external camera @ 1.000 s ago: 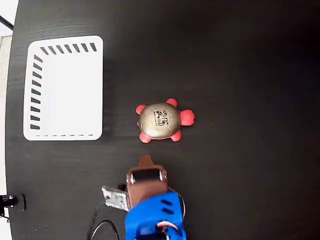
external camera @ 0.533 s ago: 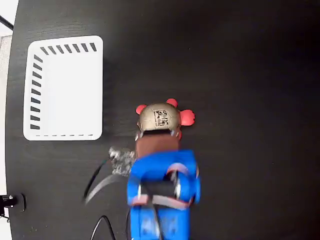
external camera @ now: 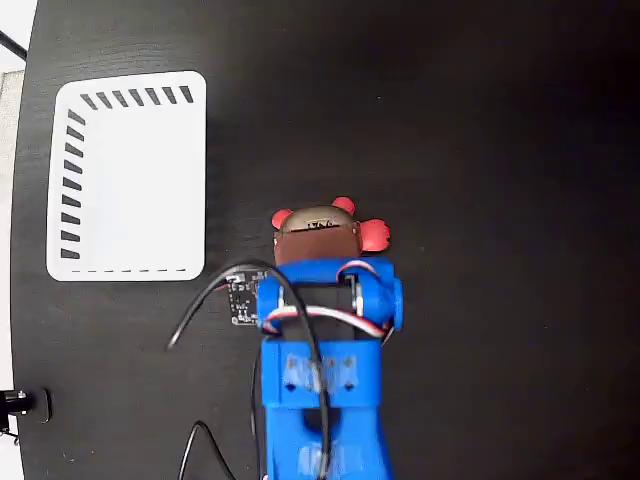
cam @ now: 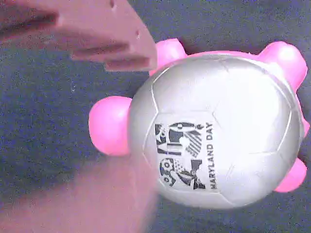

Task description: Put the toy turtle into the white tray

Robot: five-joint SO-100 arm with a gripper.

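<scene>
One turtle (external camera: 330, 222) sat mid-worktop (external camera: 500, 150), well right of the tray (external camera: 130, 175) in the fixed view, nothing in the tray. The tool (cam: 104, 114) hung spread open right over the shell, one finger (cam: 87, 39) above and one below in the wrist view, not squeezing it.

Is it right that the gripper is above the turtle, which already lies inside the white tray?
Not quite. The gripper is above the turtle, but the turtle lies on the black table, to the right of the tray, which holds nothing. The fixed view shows this.
</scene>
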